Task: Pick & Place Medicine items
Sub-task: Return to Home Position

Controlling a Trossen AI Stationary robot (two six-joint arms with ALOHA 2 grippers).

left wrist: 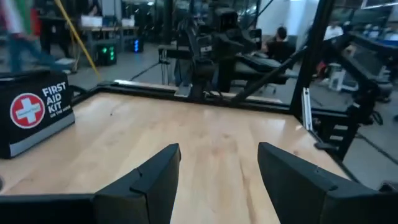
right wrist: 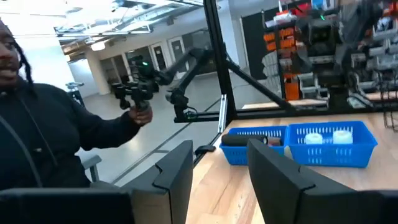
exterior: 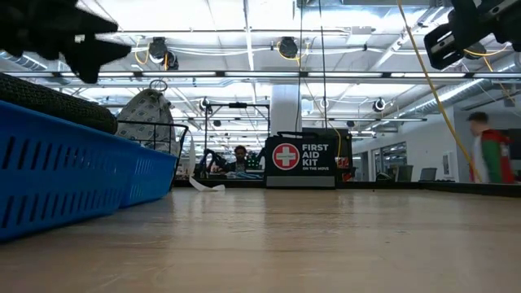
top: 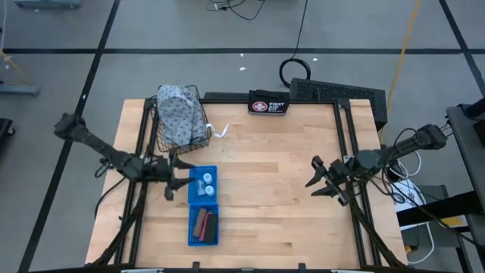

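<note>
While both arms hang above the pale wooden table (top: pixel 280 212), the left gripper (top: pixel 176 180) sits just beside the far one of two blue slatted plastic baskets (top: pixel 203 199) set end to end. Its fingers (left wrist: pixel 149 180) are spread wide with nothing between them. The right gripper (top: pixel 312 174) is over the table's right side, well apart from the baskets, its dark fingers (right wrist: pixel 177 171) likewise parted and empty.

Small white round bottles (top: pixel 204 184) stand in the far basket. Short reddish, brown and black oblong items (top: pixel 204 224) lie side by side in the near one; from above I cannot tell them clearly apart.

At the table's back edge stands a black pouch (exterior: pixel 308 159) with a red disc bearing a white cross and the white words "FIRST AID KIT"; the smaller line below reads "ON THE MOVE". A black wire basket holding grey patterned cloth (top: pixel 180 115) stands at the back left.
</note>
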